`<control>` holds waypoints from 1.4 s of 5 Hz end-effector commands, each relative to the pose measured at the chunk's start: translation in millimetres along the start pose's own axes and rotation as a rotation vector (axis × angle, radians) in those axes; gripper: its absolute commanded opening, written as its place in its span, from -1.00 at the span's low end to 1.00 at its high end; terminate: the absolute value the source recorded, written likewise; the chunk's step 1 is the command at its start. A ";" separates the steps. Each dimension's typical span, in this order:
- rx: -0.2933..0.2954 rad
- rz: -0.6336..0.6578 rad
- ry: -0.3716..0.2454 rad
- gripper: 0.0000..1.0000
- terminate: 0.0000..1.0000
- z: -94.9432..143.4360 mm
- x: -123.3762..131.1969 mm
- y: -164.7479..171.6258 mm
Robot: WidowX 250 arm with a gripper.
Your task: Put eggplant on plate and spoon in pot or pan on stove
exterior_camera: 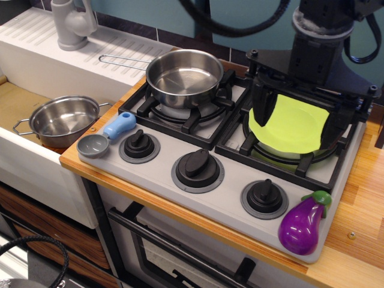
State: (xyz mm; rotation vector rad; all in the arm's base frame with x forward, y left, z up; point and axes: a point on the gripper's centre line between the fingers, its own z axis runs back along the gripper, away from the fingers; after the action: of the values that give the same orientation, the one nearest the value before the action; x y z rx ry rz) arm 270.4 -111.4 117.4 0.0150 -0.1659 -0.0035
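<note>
- One stove [231, 180] sits on the wooden worktop [360, 198], with two black burner grates and three black knobs along its front.
- One steel pan [184, 77] with a long wire handle stands on the left grate, toward the back of the worktop; it holds nothing.
- One lime-green plate [297, 129] lies on the right grate, partly covered by the arm above it.
- One purple eggplant [303, 225] with a green stem cap rests at the stove's front right corner, just beside the right-hand knob and well apart from the plate.
- One spoon [107, 135], grey bowl and light-blue handle, lies at the stove's front left corner, near the worktop's left edge, just beside the left-hand knob.
- One smaller two-handled pot [64, 120] sits in the sink [18, 102] left of the worktop.
- One grey faucet [72, 24] stands behind the sink at the back left.
- The robot's one set of fingers [300, 114] hangs over the plate; two dark prongs [261, 111] stand spread wide to either side of it, and they appear to have hold of nothing.
</note>
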 end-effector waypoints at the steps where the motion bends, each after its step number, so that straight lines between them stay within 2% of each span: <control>1: 0.000 0.000 0.000 1.00 -1.00 0.0 0.0 0.0; 7: -0.001 0.033 -0.108 1.00 -1.00 -64.0 -26.1 -34.4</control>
State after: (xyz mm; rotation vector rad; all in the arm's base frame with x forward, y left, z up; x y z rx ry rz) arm 250.0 -142.4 41.1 0.0279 -0.2481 0.0253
